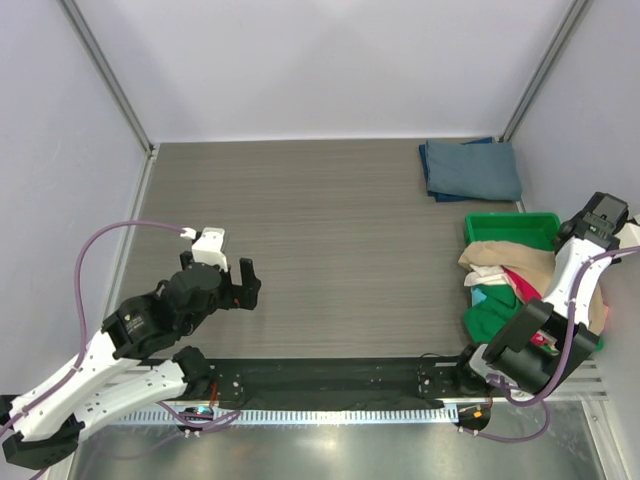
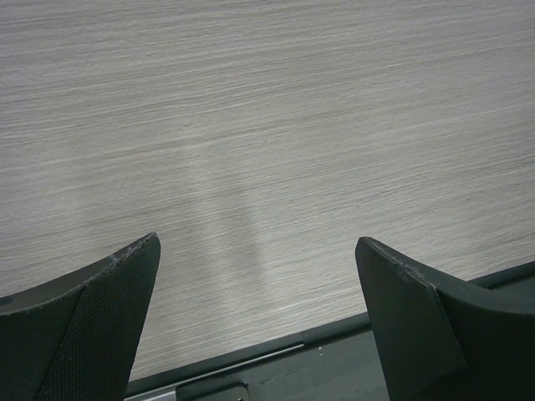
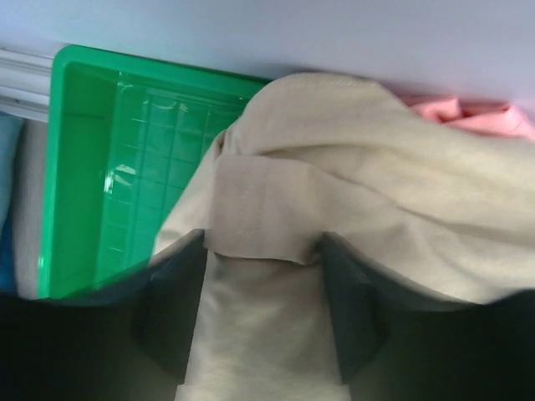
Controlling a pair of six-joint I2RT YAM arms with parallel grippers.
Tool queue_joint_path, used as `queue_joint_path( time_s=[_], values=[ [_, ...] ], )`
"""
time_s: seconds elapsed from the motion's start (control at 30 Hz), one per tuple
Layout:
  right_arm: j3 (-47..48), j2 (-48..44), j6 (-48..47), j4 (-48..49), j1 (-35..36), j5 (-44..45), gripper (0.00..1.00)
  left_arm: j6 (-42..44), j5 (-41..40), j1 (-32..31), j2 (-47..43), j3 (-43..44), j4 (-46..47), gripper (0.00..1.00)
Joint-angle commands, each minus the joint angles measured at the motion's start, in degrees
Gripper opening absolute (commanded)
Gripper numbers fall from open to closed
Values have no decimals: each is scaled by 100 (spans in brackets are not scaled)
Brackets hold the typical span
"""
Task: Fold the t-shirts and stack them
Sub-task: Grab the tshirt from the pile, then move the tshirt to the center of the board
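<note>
A slate blue-grey t-shirt (image 1: 470, 170) lies folded at the back right of the table. Several crumpled t-shirts fill the green bin (image 1: 510, 222): a tan one (image 1: 500, 262) on top, with magenta (image 1: 524, 285), teal (image 1: 481, 297) and green (image 1: 488, 318) cloth below. My right gripper (image 1: 578, 250) is over the bin. In the right wrist view it (image 3: 263, 251) is closing on a bunch of the tan t-shirt (image 3: 351, 159), which fills the gap between the fingers. My left gripper (image 1: 240, 285) is open and empty over bare table; its wrist view (image 2: 257, 251) shows the same.
The green bin (image 3: 92, 167) stands at the right edge against the wall, with peach-pink cloth (image 3: 468, 113) behind the tan shirt. A black rail (image 1: 330, 385) runs along the near table edge. White walls close in three sides.
</note>
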Motion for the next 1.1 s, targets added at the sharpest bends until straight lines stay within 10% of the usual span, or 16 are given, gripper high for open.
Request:
queue_joint_path(
  time_s=[0.0,0.2,0.83,1.07],
  values=[
    [42,-102,103,262,-27,-71,40,54,41,2,62,-7,203,100],
    [139,-410,94,253,-27,-237,2,54,50,10,132,2,185,100],
    [3768,-1000,917,-163,1343,-3140,1,37,-38,10,-96,10,185,100],
    [5857,335,1492,1737,3820,-5088,1,-16,-266,10,-228,28,115,100]
  ],
)
